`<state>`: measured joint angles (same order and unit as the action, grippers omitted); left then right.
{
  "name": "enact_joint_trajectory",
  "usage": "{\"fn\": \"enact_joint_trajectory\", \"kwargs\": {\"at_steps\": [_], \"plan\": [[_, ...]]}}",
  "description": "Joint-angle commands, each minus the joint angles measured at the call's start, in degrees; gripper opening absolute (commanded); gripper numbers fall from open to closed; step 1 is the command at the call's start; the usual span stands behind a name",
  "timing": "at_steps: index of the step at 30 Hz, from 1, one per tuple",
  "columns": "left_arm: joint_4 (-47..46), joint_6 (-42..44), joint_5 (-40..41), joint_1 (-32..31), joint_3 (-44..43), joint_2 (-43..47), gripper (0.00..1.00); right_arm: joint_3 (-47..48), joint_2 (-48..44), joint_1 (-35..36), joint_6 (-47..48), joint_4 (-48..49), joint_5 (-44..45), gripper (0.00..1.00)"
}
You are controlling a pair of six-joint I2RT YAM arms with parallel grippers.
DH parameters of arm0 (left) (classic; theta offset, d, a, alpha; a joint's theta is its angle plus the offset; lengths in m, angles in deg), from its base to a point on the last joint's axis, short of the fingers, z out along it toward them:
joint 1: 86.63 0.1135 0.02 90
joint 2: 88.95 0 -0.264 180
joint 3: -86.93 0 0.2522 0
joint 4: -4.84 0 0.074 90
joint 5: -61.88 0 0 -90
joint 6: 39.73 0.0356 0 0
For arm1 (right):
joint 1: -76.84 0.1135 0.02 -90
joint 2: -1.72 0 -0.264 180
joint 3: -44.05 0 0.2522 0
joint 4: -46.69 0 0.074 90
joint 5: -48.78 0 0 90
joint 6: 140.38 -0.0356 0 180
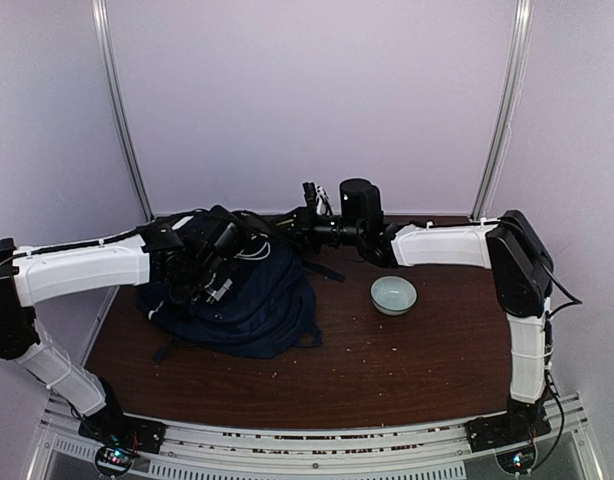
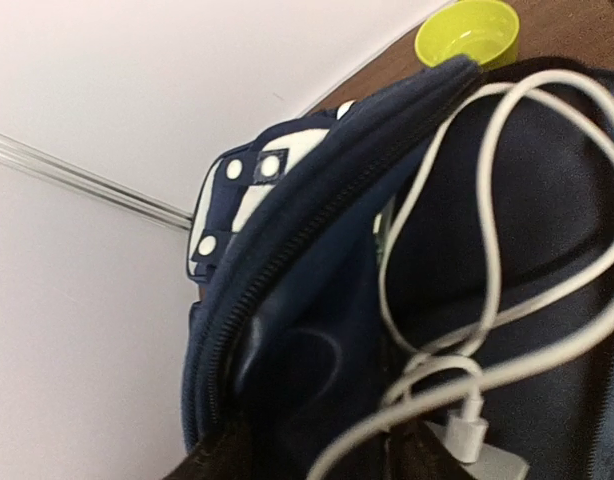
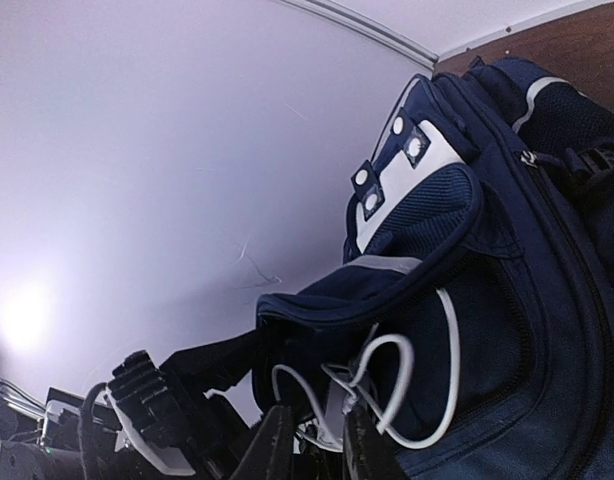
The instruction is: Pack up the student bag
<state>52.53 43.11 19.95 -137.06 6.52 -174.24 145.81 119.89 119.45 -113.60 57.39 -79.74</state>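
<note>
The student bag [image 1: 249, 308] lies at the table's left middle, navy with a white patch [image 3: 407, 165]. One pocket gapes open [image 2: 287, 330], and a white charger cable [image 2: 492, 250] loops out of it down to a white plug [image 2: 465, 437]. My left gripper [image 1: 219, 275] hovers over this pocket. It is open [image 2: 317, 462], with the cable crossing between its fingers and nothing clamped. My right gripper [image 1: 309, 222] reaches in from the right at the bag's top. Its fingers stand close together [image 3: 319, 425] on the pocket's rim [image 3: 387, 280], with cable loops [image 3: 449, 330] just beyond.
A pale blue bowl [image 1: 393, 295] sits right of the bag. A yellow-green bowl [image 2: 469, 30] stands by the bag near the back wall. Dark straps [image 1: 322, 268] trail off the bag. Crumbs dot the brown table [image 1: 387, 370].
</note>
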Motion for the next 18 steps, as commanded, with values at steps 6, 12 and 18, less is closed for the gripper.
{"fn": "enact_joint_trajectory", "kwargs": {"at_steps": [6, 12, 18], "plan": [[1.32, -1.37, 4.36, 4.16, 0.22, -3.94, 0.36, -2.44, -0.75, 0.30, 1.24, 0.44, 1.20, 0.19], [-2.48, 1.19, -4.45, 2.45, 0.19, -3.74, 0.42, -1.91, -0.66, 0.59, 3.76, -3.71, 2.29, 0.22], [-3.74, 2.80, -10.82, 1.14, -0.06, -0.64, 0.55, 0.48, 2.45, 1.07, 1.59, -2.38, 0.89, 0.35]]}}
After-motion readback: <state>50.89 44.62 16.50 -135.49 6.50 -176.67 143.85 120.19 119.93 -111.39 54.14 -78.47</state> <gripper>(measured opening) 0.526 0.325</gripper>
